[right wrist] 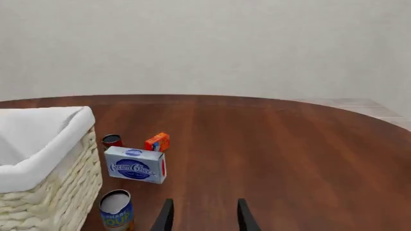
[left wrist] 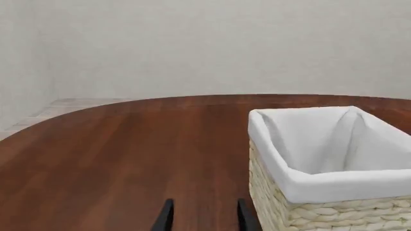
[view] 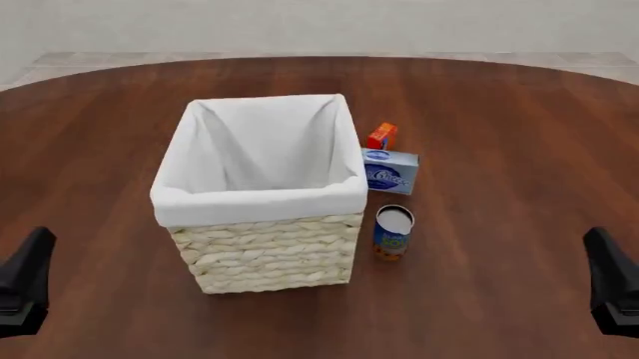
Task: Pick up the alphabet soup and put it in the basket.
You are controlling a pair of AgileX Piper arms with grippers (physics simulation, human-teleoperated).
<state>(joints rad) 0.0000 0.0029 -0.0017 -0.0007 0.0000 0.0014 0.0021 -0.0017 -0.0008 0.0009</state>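
Note:
The alphabet soup (view: 393,232) is a small can with a silver top and a blue and orange label, standing upright just right of the basket's near corner; the right wrist view shows this alphabet soup (right wrist: 116,210) too. The basket (view: 260,200), woven cream wicker with a white liner, stands mid-table and holds nothing visible. Its rim also fills one side of the left wrist view, basket (left wrist: 334,185). My left gripper (view: 35,250) hovers open at the near left, fingers apart (left wrist: 204,219). My right gripper (view: 604,250) is open at the near right (right wrist: 202,219), short of the can.
A light-blue box (view: 390,171) lies behind the can, with a small orange-red carton (view: 381,136) beyond it. The right wrist view also shows a small dark-red can (right wrist: 111,140) near the basket's (right wrist: 45,163) far side. The round wooden table (view: 499,112) ends at a pale wall.

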